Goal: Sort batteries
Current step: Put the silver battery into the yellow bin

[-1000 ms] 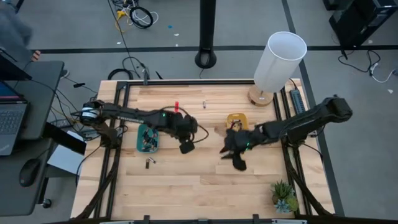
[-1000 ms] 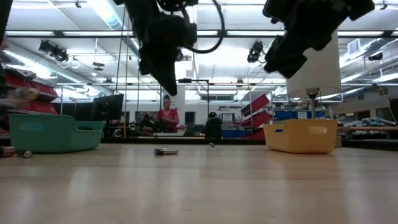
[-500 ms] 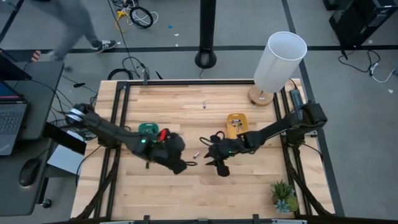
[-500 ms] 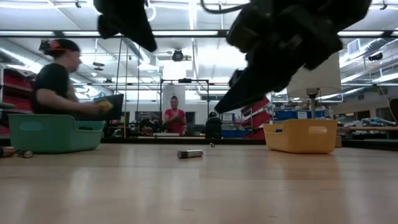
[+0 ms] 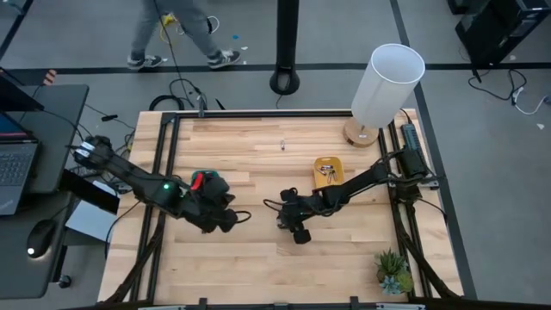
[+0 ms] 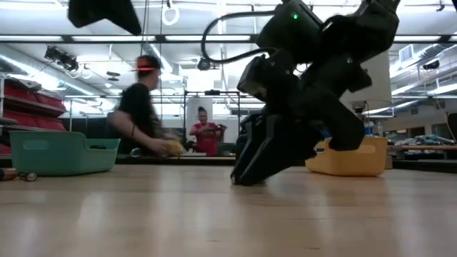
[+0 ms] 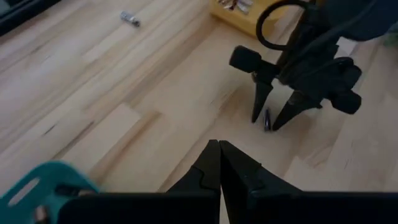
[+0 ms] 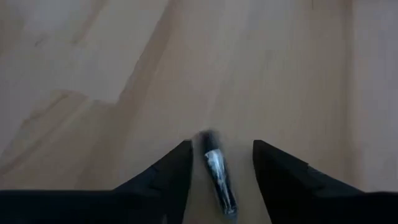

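Right wrist view: battery (image 8: 217, 174) lies on the bare wood between the right gripper (image 8: 221, 163) fingers, which are spread, one on each side, not yet closed on it.
Left wrist view: same cell (image 7: 268, 120) seen from across the table, a small dark cylinder flat on the boards between the two lowered tips of the right gripper (image 7: 277, 115).
Right arm: reaches in from the right side to mid-table, gripper (image 5: 289, 217) tipped down at the surface; tips look to be at or just off the wood in the low view.
Left gripper: (image 7: 219, 152) fingers pressed together, holding nothing visible; hangs left of centre, just beside the green tray (image 5: 202, 178), waiting.
Other cells: one loose battery (image 5: 282, 144) far on the table; several in the yellow tray (image 5: 325, 161).
Step in hand (judgement): grasp of the centred cell.
How to do it well: keep the cell midway between the fingers, close slowly, square to its long axis, so it does not roll or squirt out.
Risk: fingertips scraping the wood; a round cell slips easily.
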{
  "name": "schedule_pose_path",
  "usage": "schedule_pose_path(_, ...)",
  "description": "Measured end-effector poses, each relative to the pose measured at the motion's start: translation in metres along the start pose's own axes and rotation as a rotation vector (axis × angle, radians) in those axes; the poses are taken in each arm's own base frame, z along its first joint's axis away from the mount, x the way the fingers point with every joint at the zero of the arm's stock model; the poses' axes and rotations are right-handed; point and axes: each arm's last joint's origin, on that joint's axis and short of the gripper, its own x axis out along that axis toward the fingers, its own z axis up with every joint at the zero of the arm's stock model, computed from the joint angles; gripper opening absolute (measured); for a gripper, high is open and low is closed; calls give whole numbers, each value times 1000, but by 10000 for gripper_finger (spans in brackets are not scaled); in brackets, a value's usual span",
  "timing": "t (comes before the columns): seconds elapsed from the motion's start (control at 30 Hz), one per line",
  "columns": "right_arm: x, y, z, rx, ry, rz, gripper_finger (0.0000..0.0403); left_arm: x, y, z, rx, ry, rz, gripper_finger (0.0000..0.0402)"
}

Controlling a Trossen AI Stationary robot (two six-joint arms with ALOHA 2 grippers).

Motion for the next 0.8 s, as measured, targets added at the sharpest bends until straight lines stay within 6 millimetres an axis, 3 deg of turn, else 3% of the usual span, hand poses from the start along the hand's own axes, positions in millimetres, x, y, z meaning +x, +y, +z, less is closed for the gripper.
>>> schedule_pose_path(0.17, 10, 5, -18, 10, 35, 34, 157, -15, 6, -2, -29, 3, -29, 11)
schedule_pose_path(0.3, 12, 6, -21, 22, 36, 35, 135, -20, 7, -3, -34, 1, -47, 12)
schedule_pose_path(0.5, 12, 4, -22, 97, 26, 51, 25, -20, 7, -3, -46, 5, -42, 14)
schedule_pose_path(0.63, 8, 4, -17, 181, 18, 61, 23, -20, 7, -3, -16, 6, -41, 14)
schedule_pose_path(0.8, -18, -1, -6, 210, 37, 21, 23, -20, 8, -2, 63, -19, -27, 14)
